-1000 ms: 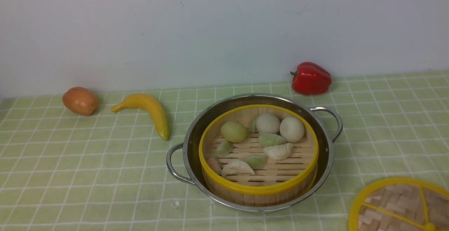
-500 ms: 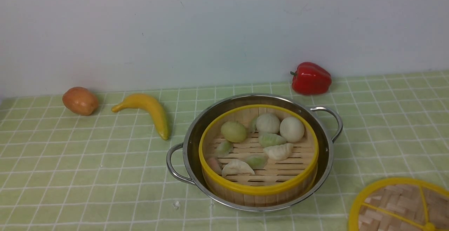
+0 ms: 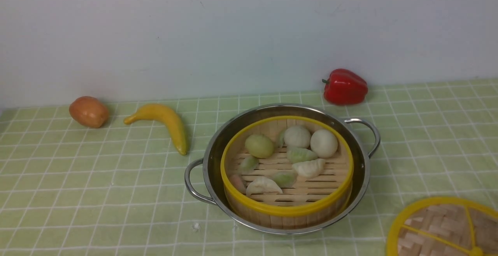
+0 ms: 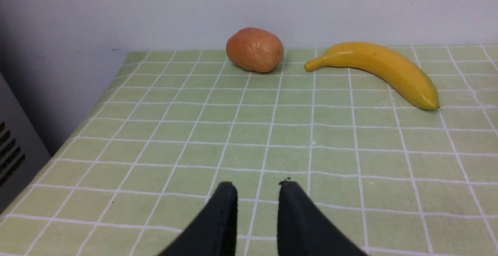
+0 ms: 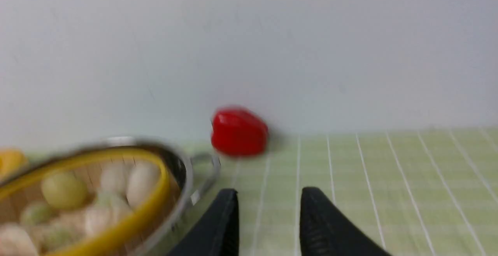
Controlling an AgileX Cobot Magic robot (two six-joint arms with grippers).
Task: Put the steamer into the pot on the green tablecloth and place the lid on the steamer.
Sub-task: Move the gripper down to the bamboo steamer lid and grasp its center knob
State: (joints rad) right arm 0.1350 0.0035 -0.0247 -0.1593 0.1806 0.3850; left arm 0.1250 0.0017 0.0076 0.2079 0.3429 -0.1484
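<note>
The lid (image 3: 439,228) lies flat on the green tablecloth (image 3: 78,178), to the near right of the pot (image 3: 213,162) holding the steamer (image 3: 287,209), and with your left gripper (image 4: 257,186) and right gripper (image 5: 268,192) both narrowly parted and empty, too slim an opening could skid off its thick rim.

A mock kitchen staged on a test table, not a real one. A green checked cloth (image 3: 78,178) covers the surface below a bare white wall (image 3: 233,34) filling the upper frame. At centre a pot (image 3: 214,155) holds a steamer (image 3: 288,210), with a plastic-looking pepper (image 3: 345,86) at upper right and a banana (image 3: 167,121) and potato (image 3: 88,111) at left.
</note>
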